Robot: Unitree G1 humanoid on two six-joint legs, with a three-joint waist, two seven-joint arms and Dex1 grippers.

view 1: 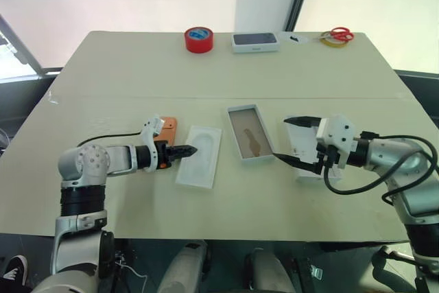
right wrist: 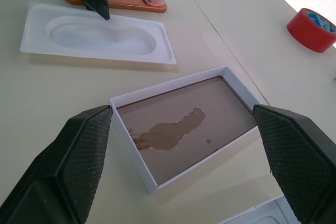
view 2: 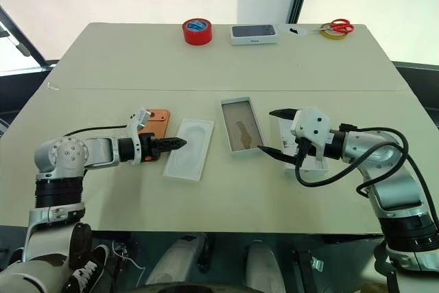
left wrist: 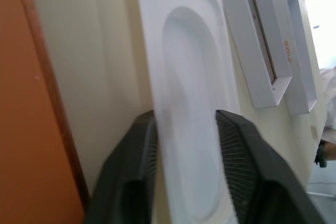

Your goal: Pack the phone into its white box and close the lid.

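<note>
Over the near left part of the tabletop [view 1: 103, 66], left hand [view 1: 186, 149] reaches level toward the white moulded insert tray [view 1: 200, 157], fingers narrowed; the left wrist view shows its two fingertips [left wrist: 135, 150] either side of the tray's raised long edge, whether actually pinching it can't tell. Insert tray lies flat, oval recess up, nothing in it. Phone [view 2: 157, 123] lies flat, camera cluster up, just beside the tray on its outer left side, partly behind the left wrist; apart from the tray by a thin strip of tabletop.

Right hand [view 1: 295, 141] hovers at the right, fingers spread wide, holding nothing, pointing toward the white box [view 1: 250, 132]. Box sits open mid-table, long axis running away from the robot, brownish floor with a darker stain, no phone inside. Small gap between box and insert tray. Lid [view 1: 302, 145] lies on the right behind the right hand, mostly hidden by it, white interior up.

Near edge of the tabletop in front of all pieces is bare, with open room. Far edge: red tape roll [view 1: 199, 39], white box with dark phone picture [view 1: 255, 42], scissors [view 1: 340, 33] on a yellow tape ring, all well apart from the work area. A seam crosses the tabletop between the far items and the near ones.
</note>
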